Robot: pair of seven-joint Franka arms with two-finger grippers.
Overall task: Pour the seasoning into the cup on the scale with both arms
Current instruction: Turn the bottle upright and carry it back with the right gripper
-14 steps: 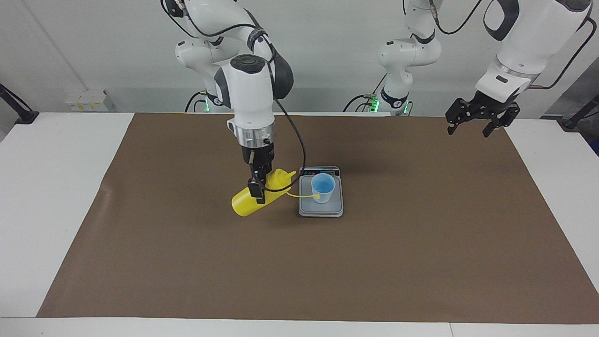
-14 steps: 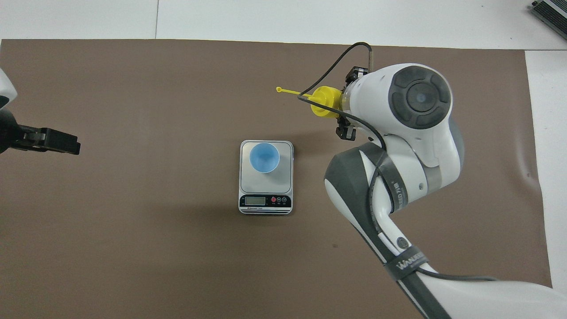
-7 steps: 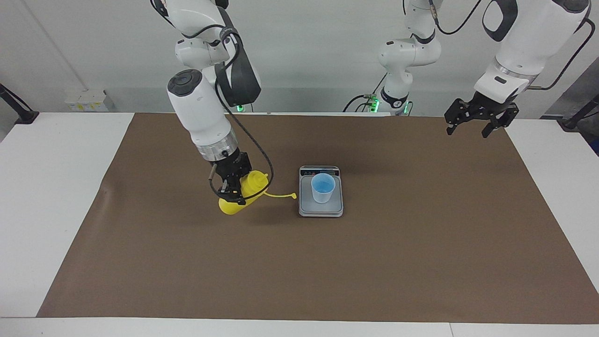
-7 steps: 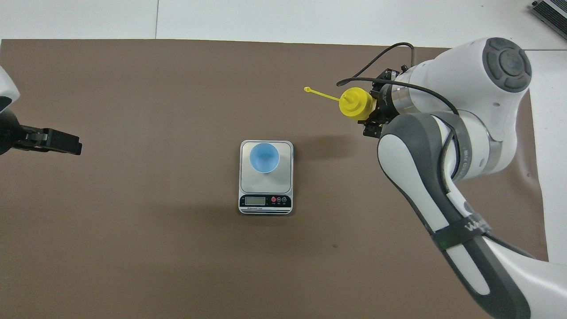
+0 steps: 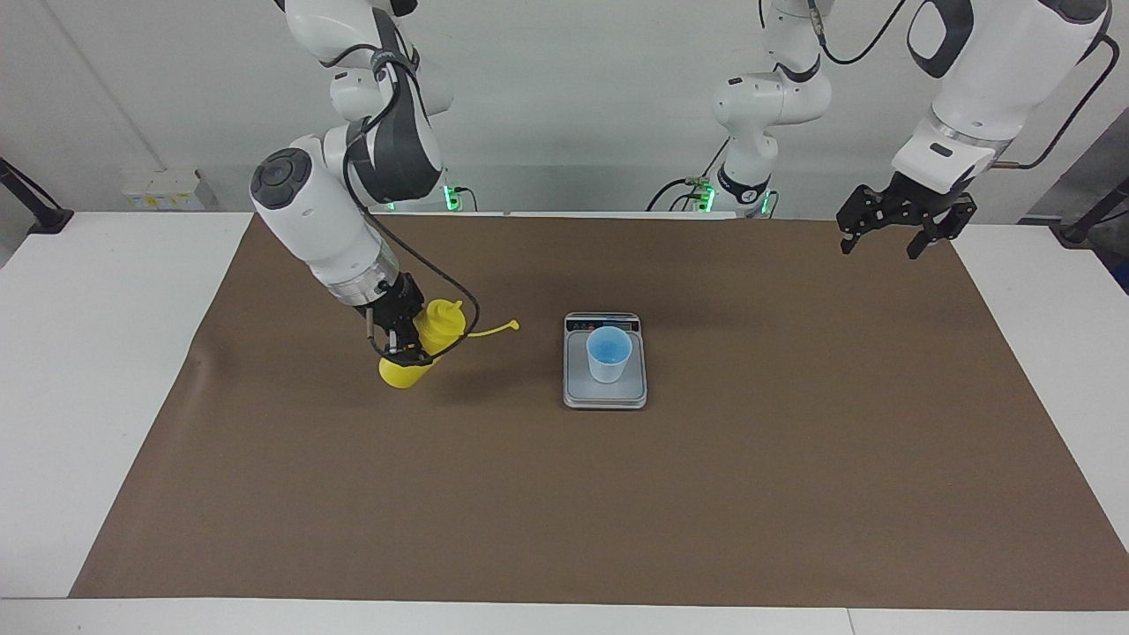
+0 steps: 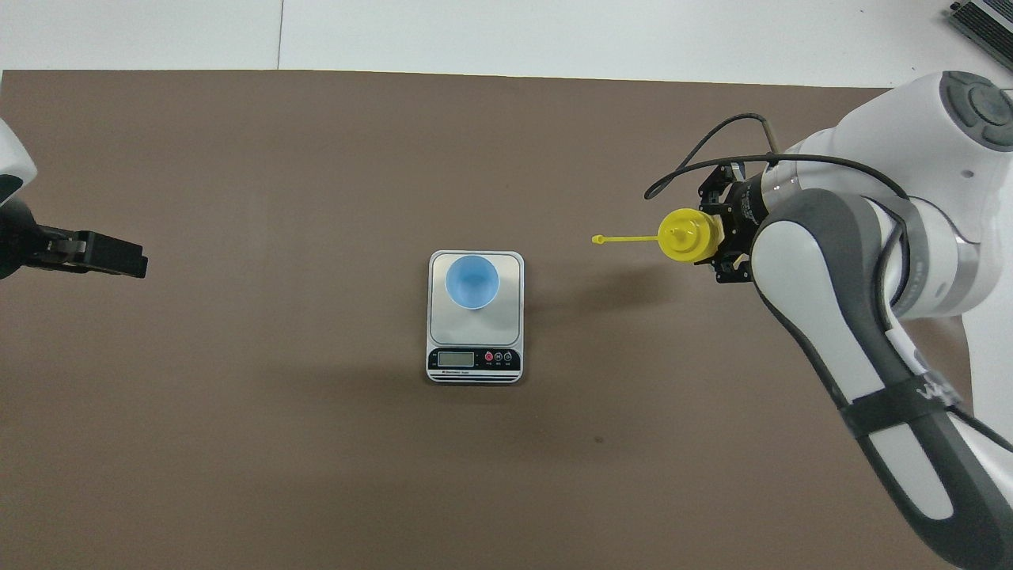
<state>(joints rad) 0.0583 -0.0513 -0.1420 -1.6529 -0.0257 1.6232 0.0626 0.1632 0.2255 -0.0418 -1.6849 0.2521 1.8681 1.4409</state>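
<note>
My right gripper (image 5: 404,342) is shut on the yellow seasoning bottle (image 5: 434,324) and holds it tilted, well above the mat, with its nozzle leaning toward the scale. The bottle is beside the scale, toward the right arm's end of the table; it also shows in the overhead view (image 6: 685,235). Its cap (image 5: 513,325) sticks out on its tether toward the scale. The light blue cup (image 5: 609,354) stands upright on the grey scale (image 5: 605,399), apart from the bottle. My left gripper (image 5: 882,247) is open and empty, and waits raised over the mat's edge at the left arm's end.
A brown mat (image 5: 706,494) covers most of the white table (image 5: 79,353). The scale's display strip (image 6: 475,360) faces the robots. The right arm's elbow (image 6: 839,332) hangs over the mat on its own end.
My right gripper has carried the bottle away from the scale toward the right arm's end and turned it more upright. The cap no longer reaches over the scale. The left arm has barely moved.
</note>
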